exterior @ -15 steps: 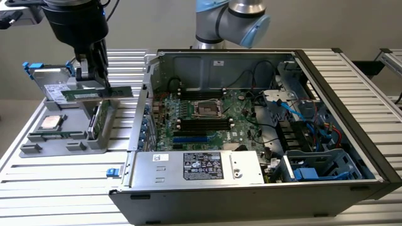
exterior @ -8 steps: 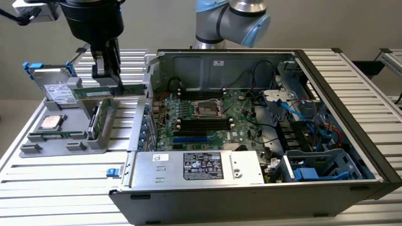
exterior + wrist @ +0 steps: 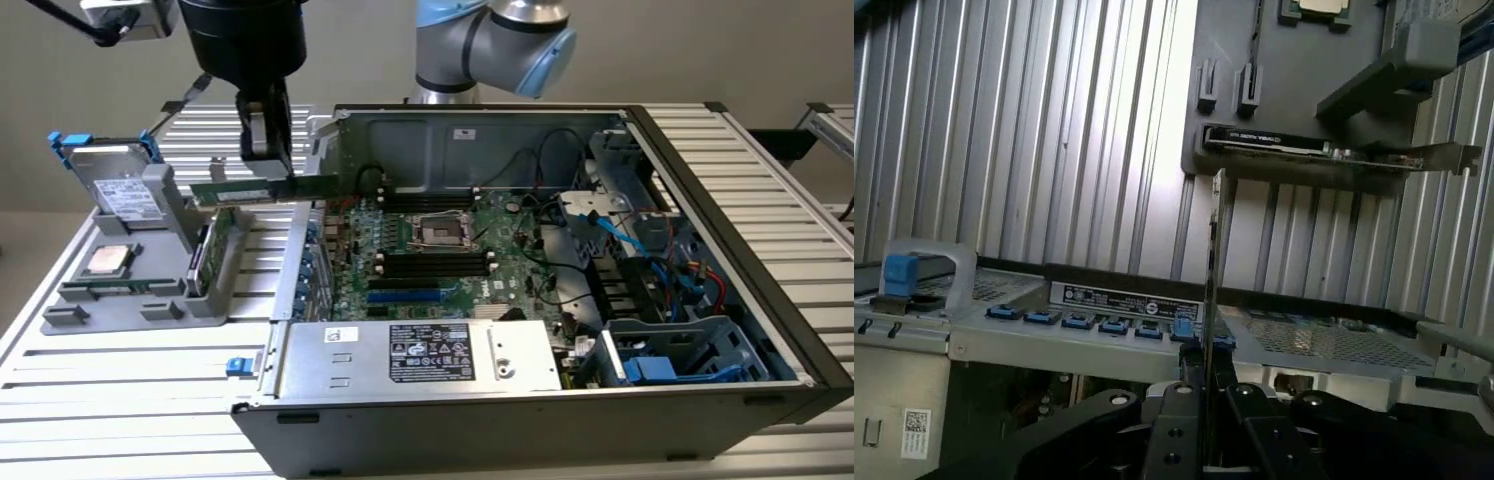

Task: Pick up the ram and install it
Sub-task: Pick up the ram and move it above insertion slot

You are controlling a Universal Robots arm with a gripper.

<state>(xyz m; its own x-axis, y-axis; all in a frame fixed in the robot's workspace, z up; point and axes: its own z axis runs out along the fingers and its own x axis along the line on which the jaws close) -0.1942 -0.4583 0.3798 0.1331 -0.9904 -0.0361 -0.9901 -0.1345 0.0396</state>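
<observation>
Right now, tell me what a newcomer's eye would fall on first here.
The gripper, shut on the ram, holds it level between the gray tray and the open computer case. The case takes up the exterior view's middle and right, its motherboard bared. A hard drive stands on the tray at that view's left.

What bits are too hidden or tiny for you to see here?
- The ram: in the exterior view the jaws cover part of it; in the wrist view it shows edge-on, so its chips are hidden.
- Memory slots: exterior view, too small to tell the latches.
- Robot arm: cut off by the exterior view's top edge.
</observation>
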